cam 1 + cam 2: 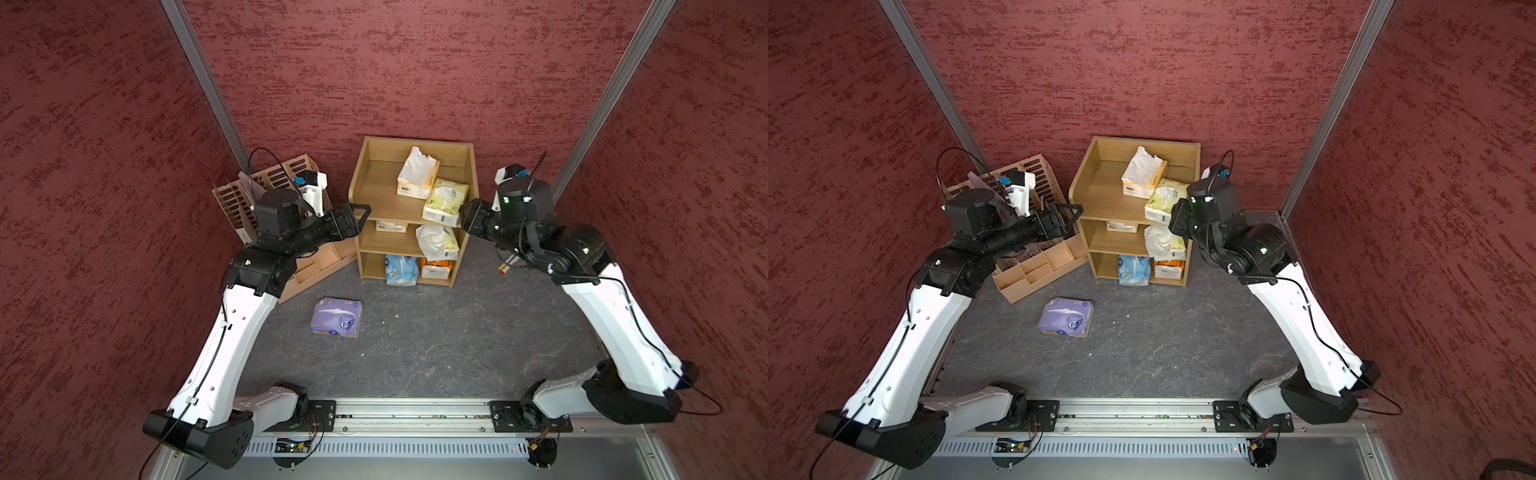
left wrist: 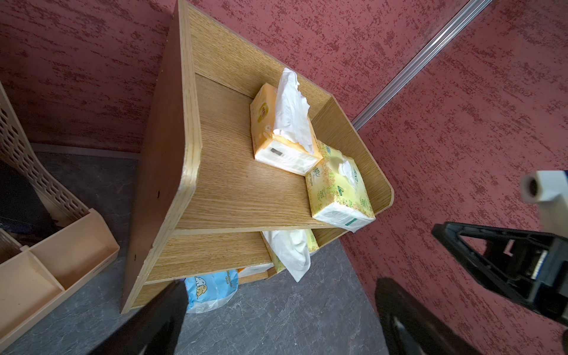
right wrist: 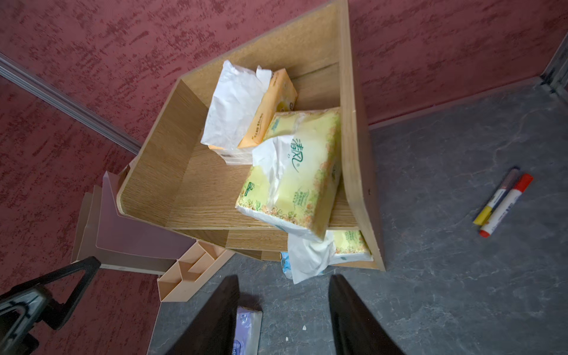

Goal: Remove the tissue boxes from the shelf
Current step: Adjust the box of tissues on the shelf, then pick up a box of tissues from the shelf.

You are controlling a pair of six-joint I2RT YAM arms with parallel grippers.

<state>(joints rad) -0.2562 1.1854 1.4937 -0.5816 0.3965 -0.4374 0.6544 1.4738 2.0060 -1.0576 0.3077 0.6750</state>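
1. The light-oak wooden three-tier shelf (image 1: 380,199) stood at 12 o'clock on the dark grey tabletop (image 1: 436,345), against the red back wall.
2. Top tier: an orange-yellow tissue pack (image 1: 417,173) with white tissue standing out lay toward the back. A yellow-green tissue pack (image 1: 444,203) lay touching it at its 5 o'clock, beside the right side panel, and overhung the front edge.
3. Middle tier: a cream tissue pack (image 1: 391,226) sat near the centre. A second yellow-green tissue pack (image 1: 438,243) was at its 3 o'clock, with white tissue hanging over the edge.
4. Bottom tier: a blue tissue pack (image 1: 401,270) poked out of the front. A bright orange tissue pack (image 1: 436,268) was at its 3 o'clock.
5. A purple tissue pack (image 1: 336,317) lay flat on the tabletop at the shelf's 7 o'clock, well apart from it.
6. The left gripper (image 2: 282,284) hovered at the shelf's 9 o'clock, near the top tier's front edge. Its jaws were spread wide with nothing between them.
7. The right gripper (image 3: 283,278) hovered at the shelf's 3 o'clock, near the overhanging yellow-green tissue pack. Its jaws were parted, narrower than the left's, and empty. The right wrist view showed a gap to the pack.
8. A beige slotted plastic organizer (image 1: 266,178) stood at the shelf's 9 o'clock. Two marker pens (image 3: 504,203) lay on the tabletop at its 4 o'clock.
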